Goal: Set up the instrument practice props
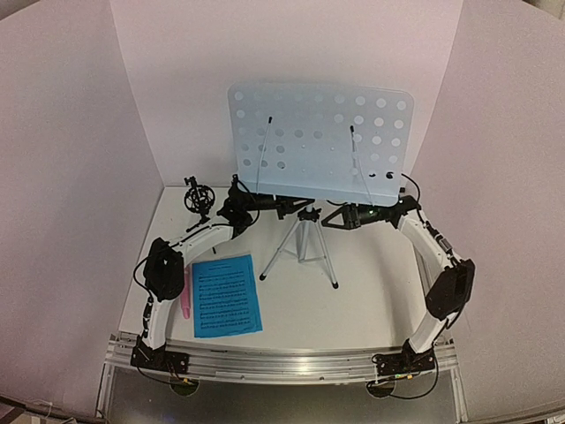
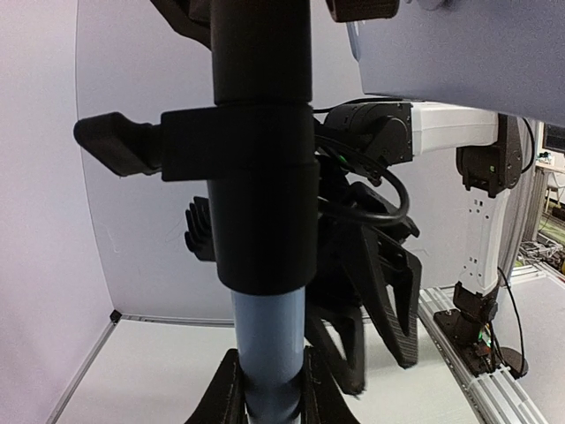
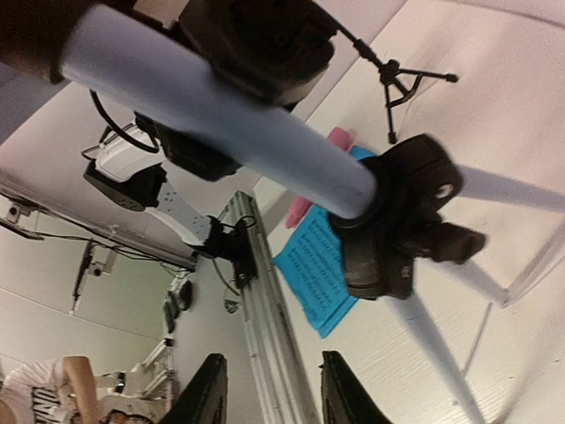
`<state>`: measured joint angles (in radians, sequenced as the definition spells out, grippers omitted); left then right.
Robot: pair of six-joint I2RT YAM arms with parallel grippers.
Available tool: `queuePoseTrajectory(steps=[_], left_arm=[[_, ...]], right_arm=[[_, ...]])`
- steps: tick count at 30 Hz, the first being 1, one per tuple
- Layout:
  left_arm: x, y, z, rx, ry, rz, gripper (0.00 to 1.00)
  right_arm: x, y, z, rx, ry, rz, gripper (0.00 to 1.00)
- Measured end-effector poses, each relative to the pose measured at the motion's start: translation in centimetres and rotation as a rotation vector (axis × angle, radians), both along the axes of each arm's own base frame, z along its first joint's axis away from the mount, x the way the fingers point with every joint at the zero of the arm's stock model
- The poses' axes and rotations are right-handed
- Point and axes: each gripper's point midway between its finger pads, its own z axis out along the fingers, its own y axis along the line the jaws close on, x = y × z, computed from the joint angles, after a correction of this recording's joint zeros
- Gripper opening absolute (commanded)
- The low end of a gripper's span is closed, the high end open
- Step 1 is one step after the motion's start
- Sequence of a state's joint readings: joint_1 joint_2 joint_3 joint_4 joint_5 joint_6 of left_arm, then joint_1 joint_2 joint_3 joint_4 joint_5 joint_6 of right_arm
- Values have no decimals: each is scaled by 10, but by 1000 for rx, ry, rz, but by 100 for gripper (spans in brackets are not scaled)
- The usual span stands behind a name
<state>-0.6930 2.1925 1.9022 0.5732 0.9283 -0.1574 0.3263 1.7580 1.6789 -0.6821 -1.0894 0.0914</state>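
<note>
The music stand's pale-blue perforated desk stands upright at mid-table on silver tripod legs. My left gripper is shut on the stand's pale-blue pole, just under its black collar, with a finger on each side. My right gripper is open and empty, just right of the pole, and it also shows in the left wrist view. In the right wrist view its fingers are spread below the pole. Blue sheet music lies flat at front left. The pink microphone lies beside it, partly under my left arm. The black mic mount stands at back left.
White walls close in the back and both sides. An aluminium rail runs along the near edge by the arm bases. The tripod's legs spread across the table's middle. A person shows off the table in the right wrist view.
</note>
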Motion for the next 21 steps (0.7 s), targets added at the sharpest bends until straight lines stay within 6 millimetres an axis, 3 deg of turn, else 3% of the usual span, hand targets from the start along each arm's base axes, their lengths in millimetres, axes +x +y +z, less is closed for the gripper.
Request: queuePoseTrajectory(steps=[3, 5, 6, 9, 12, 17, 21], left_arm=[[0, 0, 0, 0, 0, -1, 0], [0, 0, 0, 0, 0, -2, 0], [0, 0, 0, 1, 0, -2, 0], [0, 0, 0, 2, 1, -3, 0], [0, 0, -1, 3, 1, -1, 0], [0, 0, -1, 4, 0, 0, 0], [0, 0, -1, 4, -2, 0, 0]], right_arm=[[16, -14, -4, -32, -82, -47, 58], [27, -23, -7, -65, -138, -76, 81], [32, -25, -7, -78, -171, -84, 83], [51, -21, 0, -86, -269, -81, 83], [66, -15, 3, -73, -344, -60, 77], [66, -6, -9, -31, -382, 21, 68], [61, -1, -11, 6, -409, 71, 68]])
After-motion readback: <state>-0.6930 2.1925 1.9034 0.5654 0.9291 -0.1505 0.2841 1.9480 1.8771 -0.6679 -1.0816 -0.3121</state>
